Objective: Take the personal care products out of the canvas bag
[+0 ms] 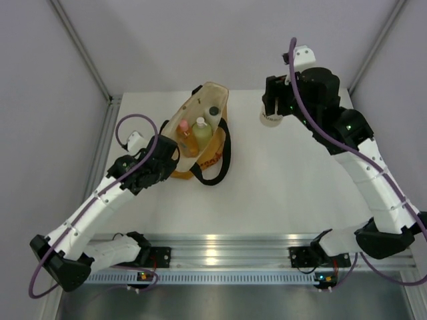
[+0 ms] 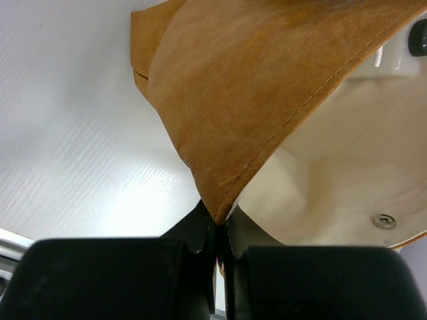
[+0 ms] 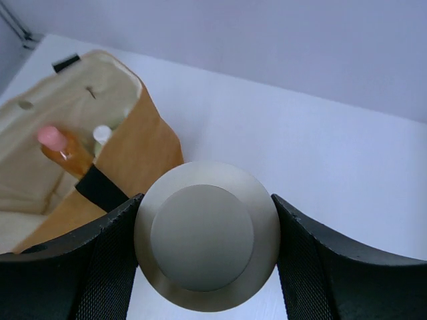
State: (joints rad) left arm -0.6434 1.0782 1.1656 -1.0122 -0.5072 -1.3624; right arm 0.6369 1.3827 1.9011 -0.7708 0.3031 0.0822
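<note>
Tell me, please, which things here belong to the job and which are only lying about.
Belong to the job: canvas bag; orange-pink bottle, yellow-green bottle, white bottle with dark cap, all inside it; squat white jar; left gripper, jaws pinching the bag's edge; right gripper, jaws holding the jar.
Only there: table, metal rail, purple cables.

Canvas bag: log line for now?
left end effector pinching tan canvas bag rim | right end effector gripping squat white jar outside bag | three bottles inside
</note>
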